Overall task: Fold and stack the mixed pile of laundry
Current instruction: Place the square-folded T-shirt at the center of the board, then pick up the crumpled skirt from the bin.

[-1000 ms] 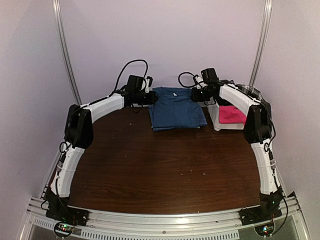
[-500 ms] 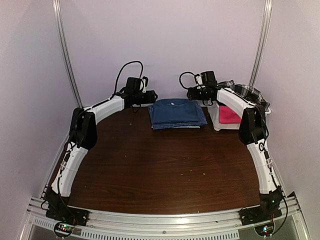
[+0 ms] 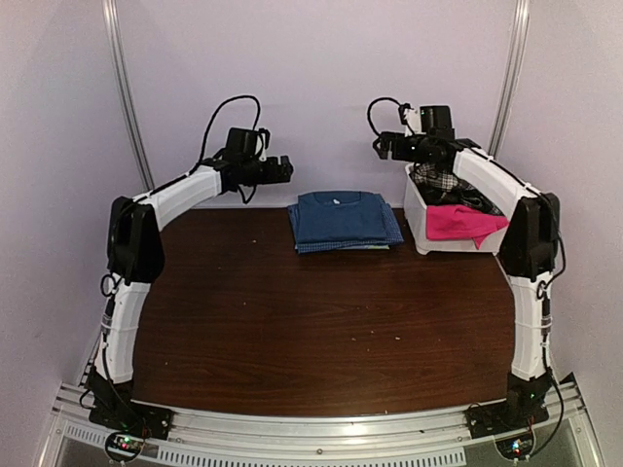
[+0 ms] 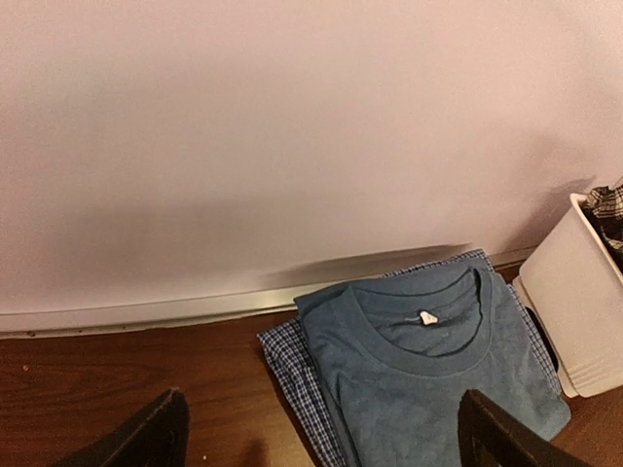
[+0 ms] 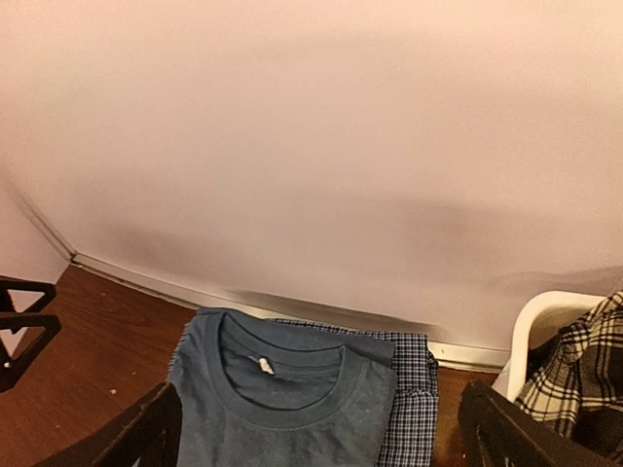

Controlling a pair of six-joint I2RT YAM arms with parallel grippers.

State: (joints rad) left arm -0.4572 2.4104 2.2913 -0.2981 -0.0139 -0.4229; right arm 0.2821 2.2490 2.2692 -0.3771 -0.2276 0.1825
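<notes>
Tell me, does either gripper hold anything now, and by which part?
Nothing is held. The left gripper and the right gripper are both open, above the table and clear of the folded T-shirt.

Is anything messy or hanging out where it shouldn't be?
Yes. A bright pink piece hangs over the front rim of the white bin on the right, and a plaid shirt sits crumpled inside it. The folded blue T-shirt is neat, though a checked piece peeks out underneath.
</notes>
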